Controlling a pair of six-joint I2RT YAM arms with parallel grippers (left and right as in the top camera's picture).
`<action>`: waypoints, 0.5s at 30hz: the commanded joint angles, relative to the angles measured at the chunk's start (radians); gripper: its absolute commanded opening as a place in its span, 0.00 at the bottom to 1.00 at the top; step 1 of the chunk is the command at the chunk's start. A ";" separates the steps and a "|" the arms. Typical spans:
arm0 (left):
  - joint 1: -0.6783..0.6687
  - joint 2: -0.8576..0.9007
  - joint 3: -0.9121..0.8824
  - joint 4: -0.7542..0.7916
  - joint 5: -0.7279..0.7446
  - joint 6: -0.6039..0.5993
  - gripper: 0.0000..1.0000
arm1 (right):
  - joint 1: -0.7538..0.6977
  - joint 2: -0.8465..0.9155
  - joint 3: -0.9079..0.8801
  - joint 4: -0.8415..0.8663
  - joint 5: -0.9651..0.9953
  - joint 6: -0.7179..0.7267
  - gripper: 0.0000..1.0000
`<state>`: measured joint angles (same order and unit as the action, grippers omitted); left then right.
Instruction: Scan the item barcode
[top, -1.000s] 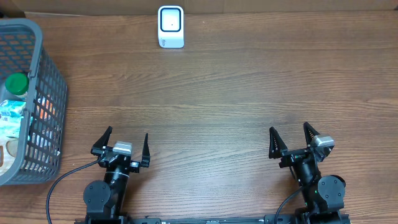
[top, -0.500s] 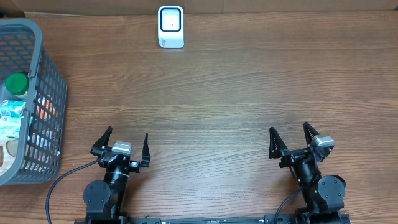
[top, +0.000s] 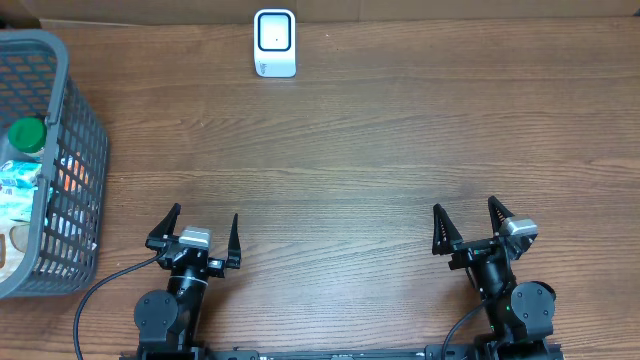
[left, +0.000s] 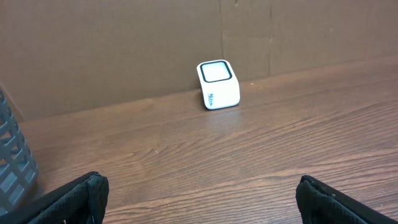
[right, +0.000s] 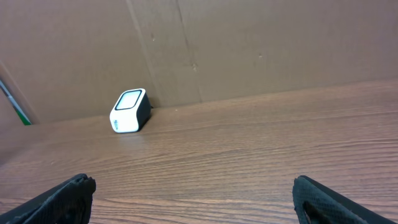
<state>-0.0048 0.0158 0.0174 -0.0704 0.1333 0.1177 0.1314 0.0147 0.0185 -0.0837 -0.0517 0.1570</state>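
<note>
Currently, at the far left of my overhead feed, I see the grey mesh basket (top: 70, 130) sitting on the wooden table (top: 350, 150), partly cut off by the edge of the picture. Inside it stands a bottle with a green cap (top: 27, 135), with a few packaged goods (top: 25, 185) below it that I cannot identify through the mesh. Nothing with a barcode lies out on the table; the items are all in that basket.

Next along is the left gripper (top: 205, 215), near the front edge of the table, to the right of the basket and apart from it. Its jaws are spread wide and hold nothing. From its wrist camera I see both black fingers (left: 74, 199) at the bottom corners, bare wood between them, and a sliver of the basket wall at the left edge.

Further right, at the back edge of the table, the white barcode scanner (top: 274, 43) rests against the brown cardboard backdrop (left: 124, 43), its dark-rimmed window facing up. It is well apart from both arms.

On the right, the right gripper (top: 465, 205) sits near the front edge, jaws also spread wide and empty. Its wrist camera shows the scanner far off to the left.
</note>
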 joint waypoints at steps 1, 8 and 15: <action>0.000 -0.011 0.014 -0.003 -0.010 -0.033 1.00 | -0.004 -0.012 -0.010 0.003 0.005 -0.001 1.00; 0.000 -0.002 0.082 -0.062 -0.010 -0.037 1.00 | -0.004 -0.012 -0.010 0.003 0.005 -0.001 1.00; 0.000 0.126 0.209 -0.106 -0.010 -0.037 1.00 | -0.004 -0.012 -0.010 0.003 0.005 -0.001 1.00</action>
<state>-0.0048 0.0883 0.1593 -0.1696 0.1333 0.1028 0.1314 0.0147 0.0185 -0.0837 -0.0517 0.1570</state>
